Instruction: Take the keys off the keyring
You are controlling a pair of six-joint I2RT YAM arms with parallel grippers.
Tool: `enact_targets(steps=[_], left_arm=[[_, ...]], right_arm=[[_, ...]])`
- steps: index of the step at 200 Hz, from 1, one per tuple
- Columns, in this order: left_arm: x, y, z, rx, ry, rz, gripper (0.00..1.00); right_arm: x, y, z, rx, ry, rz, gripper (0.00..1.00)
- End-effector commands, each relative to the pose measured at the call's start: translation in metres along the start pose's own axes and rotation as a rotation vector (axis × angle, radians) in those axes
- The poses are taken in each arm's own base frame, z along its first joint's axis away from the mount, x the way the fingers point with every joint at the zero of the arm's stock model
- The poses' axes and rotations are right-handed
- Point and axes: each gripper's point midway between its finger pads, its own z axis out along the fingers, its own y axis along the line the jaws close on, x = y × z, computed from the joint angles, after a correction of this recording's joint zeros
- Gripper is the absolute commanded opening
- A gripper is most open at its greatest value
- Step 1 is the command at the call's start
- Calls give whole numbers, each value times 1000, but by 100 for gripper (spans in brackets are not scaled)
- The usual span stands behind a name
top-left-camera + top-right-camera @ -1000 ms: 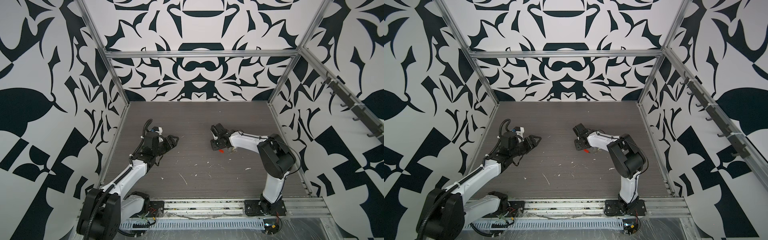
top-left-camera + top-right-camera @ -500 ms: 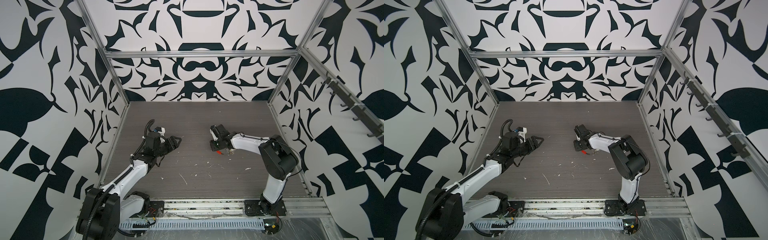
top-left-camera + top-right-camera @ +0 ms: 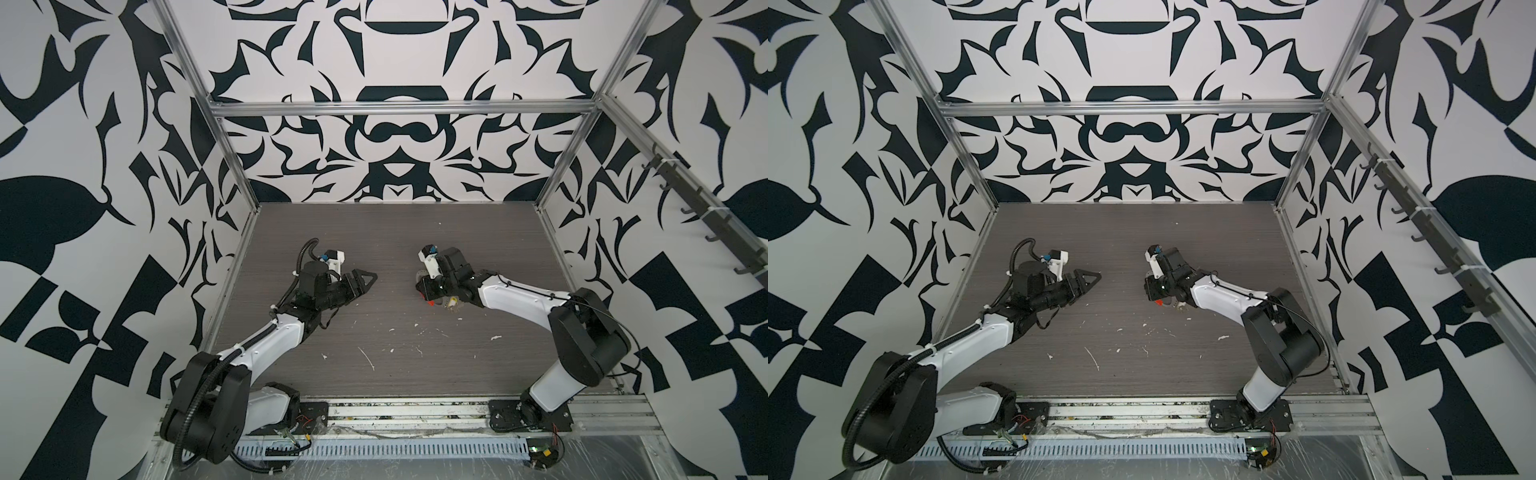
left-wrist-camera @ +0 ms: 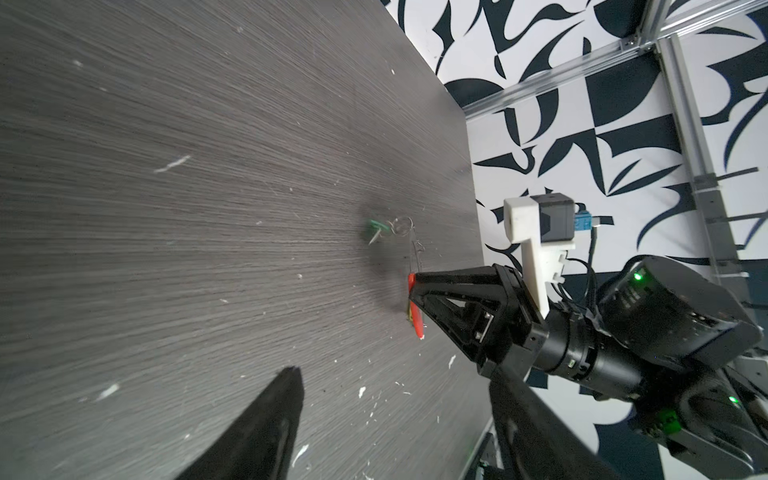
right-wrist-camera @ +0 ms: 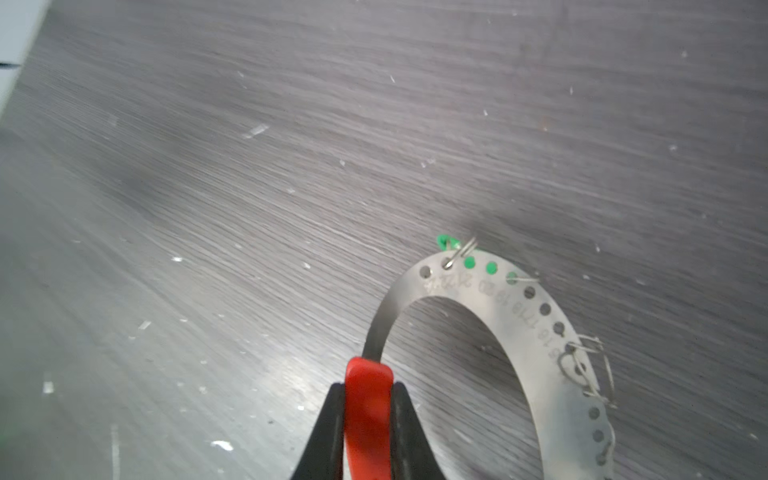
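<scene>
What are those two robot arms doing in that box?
They are working on getting keys off a keyring. The right gripper is shut on the red sleeve of the keyring, a flat metal hoop with holes. The green key is still hooked on it by a small silver ring. The left gripper is open, holds nothing, and sits apart from the hoop, over the left side of the table.

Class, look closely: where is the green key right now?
In the right wrist view, the green key sits at the top of the keyring's arc, above the red sleeve, joined by a small ring; the right tool pinches that sleeve, on the table's right half.
</scene>
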Motion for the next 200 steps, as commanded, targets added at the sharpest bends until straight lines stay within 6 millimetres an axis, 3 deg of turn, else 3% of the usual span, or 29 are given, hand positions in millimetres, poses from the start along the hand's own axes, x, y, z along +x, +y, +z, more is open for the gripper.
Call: enact_targets(steps=[1, 45, 73, 96, 149, 166, 189, 200], left_arm=[[4, -13, 10, 95, 25, -6, 74], [10, -21, 22, 138, 39, -11, 70], [21, -26, 25, 112, 36, 65, 70], [30, -34, 27, 95, 32, 139, 70], [28, -49, 18, 148, -9, 196, 59], [26, -58, 11, 177, -29, 212, 58], [24, -54, 7, 157, -50, 209, 57], [24, -52, 5, 141, -55, 213, 62]], right_arm=[[-19, 24, -14, -108, -84, 16, 15], [-42, 41, -32, -179, -162, 78, 15], [-60, 47, -42, -149, -229, 139, 15], [-74, 63, -48, -121, -264, 141, 15], [-102, 92, -61, -95, -338, 168, 15], [-108, 98, -62, -95, -350, 177, 15], [-113, 104, -63, -93, -358, 178, 15], [-113, 105, -62, -93, -347, 176, 18]])
